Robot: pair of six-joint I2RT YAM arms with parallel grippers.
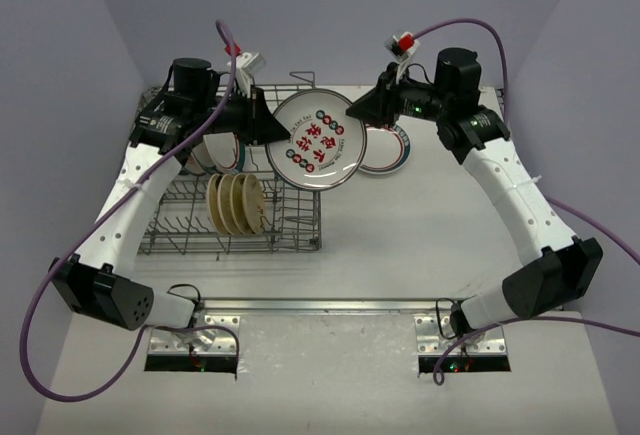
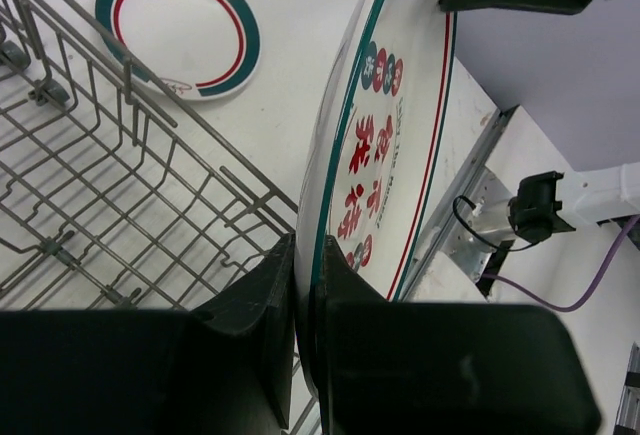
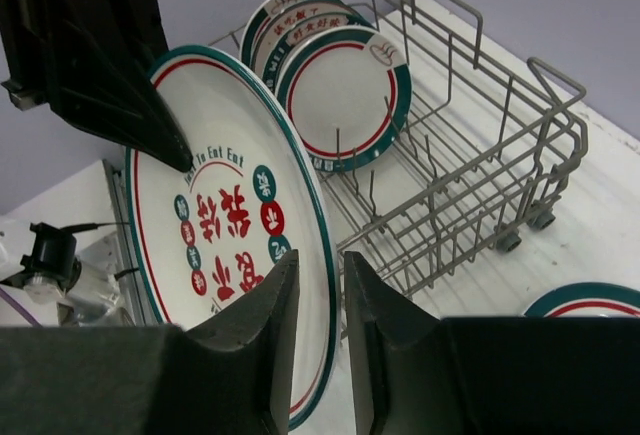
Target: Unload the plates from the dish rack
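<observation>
the plate hangs clear of the rack, just past its right end, tilted on edge above the table and spanned by both arms. the left gripper is clenched on one rim, a finger on each face. the right gripper straddles the opposite rim. from its own camera a sliver of light seems to sit beside one finger, so i cannot tell whether it bites yet.

this reads as a hand-over. to do it well, i judge the right jaws should close squarely across the rim band, well onto the lip, before the left lets go. the glaze looks slick, and a shallow pinch on a curved edge could let the plate swing or slip. the left should then open wide and back away along the plate's plane without dragging it. a second plate lies flat on the table just beside, a likely spot to stack on.

the plate is glossy white, thin-lipped and shallow, with a green outer band, a fine red line, and red characters with round green and red badges. the rack is grey wire, an open grid with upright tines and loop handles. banded plates stand on edge at its far end, and smaller plain tan plates sit in a row nearer. the fingers are black, hard-looking wedges.
</observation>
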